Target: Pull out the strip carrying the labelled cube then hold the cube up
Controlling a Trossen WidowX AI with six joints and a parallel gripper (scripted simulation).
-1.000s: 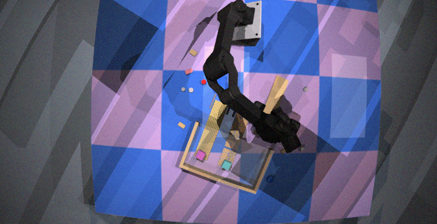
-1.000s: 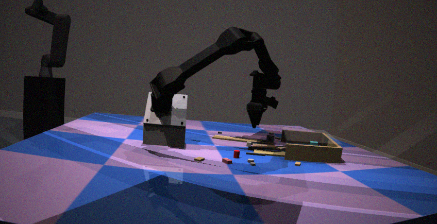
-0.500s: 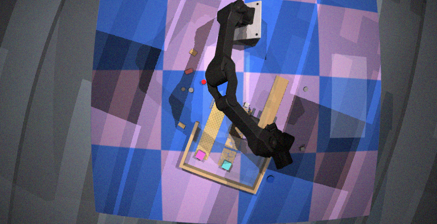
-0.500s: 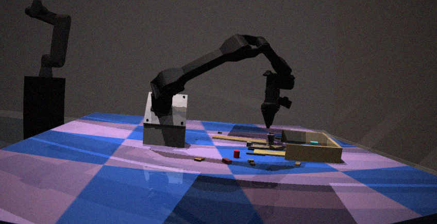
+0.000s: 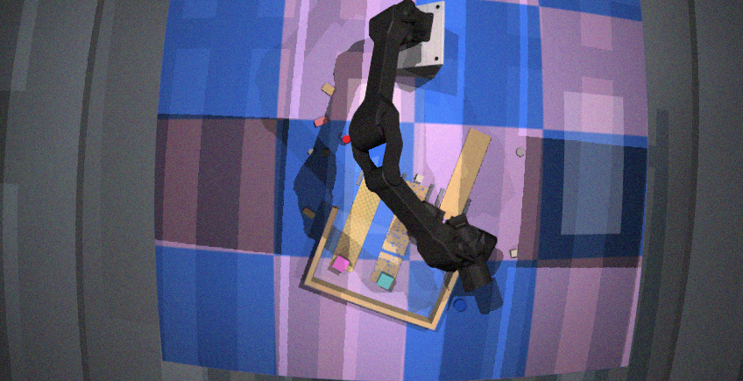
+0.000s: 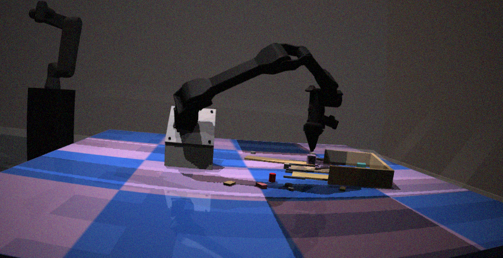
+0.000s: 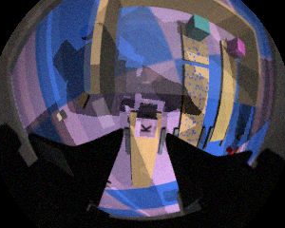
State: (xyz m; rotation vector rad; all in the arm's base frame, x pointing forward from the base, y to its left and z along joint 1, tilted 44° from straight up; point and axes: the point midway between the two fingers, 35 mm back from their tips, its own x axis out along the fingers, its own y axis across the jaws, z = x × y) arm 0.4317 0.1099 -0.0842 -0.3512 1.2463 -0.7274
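Hiding under the arm from above, the labelled cube (image 7: 146, 124) sits below the half-spread gripper (image 7: 142, 142).

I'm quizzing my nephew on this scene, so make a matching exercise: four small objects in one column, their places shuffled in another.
1 pink cube
2 teal cube
3 labelled cube
4 red cylinder

A under the hand
B loose on the table
C on the hatched strip
D on the speckled broken strip

Pairs: 1-C, 2-D, 3-A, 4-B.
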